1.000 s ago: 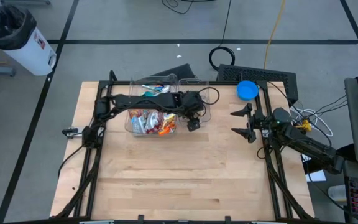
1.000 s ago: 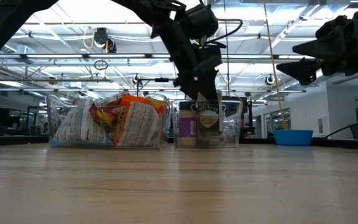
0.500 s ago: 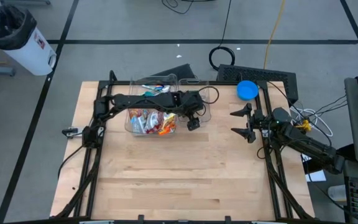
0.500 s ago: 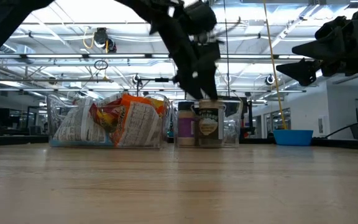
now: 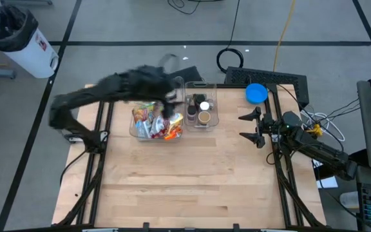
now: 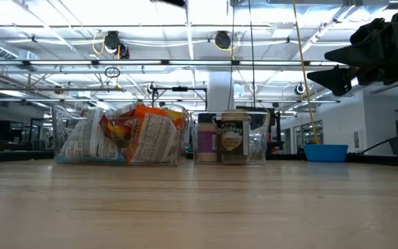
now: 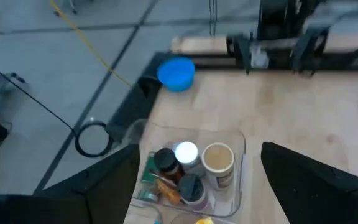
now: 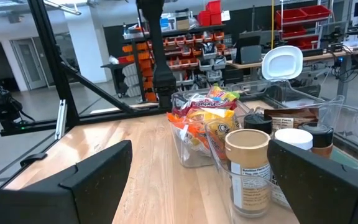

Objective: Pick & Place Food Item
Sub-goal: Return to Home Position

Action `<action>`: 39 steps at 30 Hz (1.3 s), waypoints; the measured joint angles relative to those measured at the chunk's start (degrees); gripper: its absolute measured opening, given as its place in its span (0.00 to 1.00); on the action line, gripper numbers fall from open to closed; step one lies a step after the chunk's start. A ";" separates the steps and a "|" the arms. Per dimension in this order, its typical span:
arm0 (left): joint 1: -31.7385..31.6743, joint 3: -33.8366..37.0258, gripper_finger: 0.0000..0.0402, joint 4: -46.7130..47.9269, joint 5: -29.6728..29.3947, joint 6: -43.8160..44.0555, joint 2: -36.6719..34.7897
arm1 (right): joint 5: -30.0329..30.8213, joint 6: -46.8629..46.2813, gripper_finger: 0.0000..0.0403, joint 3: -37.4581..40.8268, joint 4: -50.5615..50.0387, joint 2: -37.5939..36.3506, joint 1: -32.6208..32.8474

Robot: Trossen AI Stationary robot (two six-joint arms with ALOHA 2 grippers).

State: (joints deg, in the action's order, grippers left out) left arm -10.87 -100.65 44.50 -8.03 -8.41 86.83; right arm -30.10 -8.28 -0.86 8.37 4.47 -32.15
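Fingers (image 7: 104,186) of the left gripper (image 7: 199,155) stood spread wide with nothing between them. From overhead that gripper (image 5: 169,109) was a dark smear above the right side of the left bin (image 5: 134,132), and its arm arched away over the table's left edge. That bin was stuffed with snack packets (image 5: 152,125). Touching it on the right stood the right bin (image 5: 214,103), holding the bottles (image 5: 201,111) upright and close together: one tan-lidded, one white-lidded and two dark-capped. No food lay loose on the table (image 5: 185,187), so I judged the sorting finished and the step in hand to be the left arm's trip home. To my eye that called for height first, then a swing back towards the left frame rail (image 5: 98,154), with nothing left to grasp. From table level no part of the gripper showed near the bin rims, so I reckoned it had clearance above them. All the bare wood in front of the bins was open for moving. The blue bowl (image 5: 256,93) sat near the far right corner, clear of that route. The right gripper (image 5: 251,125) waited by the right edge, fingers parted and empty, well apart from both bins.
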 joint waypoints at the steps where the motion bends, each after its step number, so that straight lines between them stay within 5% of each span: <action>1: -0.03 0.01 0.85 0.85 -0.02 0.52 -2.53 | -0.01 -0.01 0.91 0.00 0.01 0.00 0.01; 10: 0.30 0.47 0.84 16.57 0.05 5.10 -21.37 | -0.01 -0.01 0.91 0.00 0.04 -0.01 0.01; 14: 1.42 9.53 0.84 16.45 0.41 8.24 -29.41 | -0.01 0.00 0.91 0.00 0.01 -0.02 0.00; 18: 2.73 27.68 0.84 5.80 0.42 9.23 -38.02 | -0.01 -0.01 0.91 0.00 0.03 -0.02 0.00; 28: 1.83 76.85 0.84 -41.26 -1.44 14.26 -58.47 | -0.01 -0.02 0.91 0.00 0.05 0.00 0.01; 33: 1.52 88.61 0.84 -53.31 -1.16 17.68 -63.96 | -0.01 -0.02 0.91 0.00 0.05 -0.02 0.00; 39: 1.52 94.23 0.84 -55.12 2.46 19.95 -67.84 | -0.01 -0.01 0.91 0.00 -0.01 -0.02 0.00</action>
State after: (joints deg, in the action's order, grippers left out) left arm -9.34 -6.42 -10.62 -5.57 11.53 18.99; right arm -30.11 -8.29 -0.86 8.36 4.45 -32.16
